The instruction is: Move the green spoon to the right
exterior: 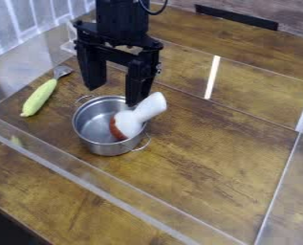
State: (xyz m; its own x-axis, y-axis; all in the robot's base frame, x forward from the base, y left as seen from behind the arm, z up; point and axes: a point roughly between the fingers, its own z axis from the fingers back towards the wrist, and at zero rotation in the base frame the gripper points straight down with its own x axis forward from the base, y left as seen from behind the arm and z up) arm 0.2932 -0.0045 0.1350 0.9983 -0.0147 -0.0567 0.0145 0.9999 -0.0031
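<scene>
The green spoon [39, 98] lies on the wooden table at the left, its pale yellow-green handle pointing toward the front left and its small silver bowl toward the back right. My black gripper [114, 89] hangs pointing down to the right of the spoon, over the back rim of the pot. Its two fingers [87, 73] stand wide apart with nothing between them, so it is open and clear of the spoon.
A silver pot [90, 131] sits just under and in front of the gripper, with a thick white utensil [143, 108] with a red-brown end leaning in it. Clear plastic walls [140, 209] border the table at the front, left and right.
</scene>
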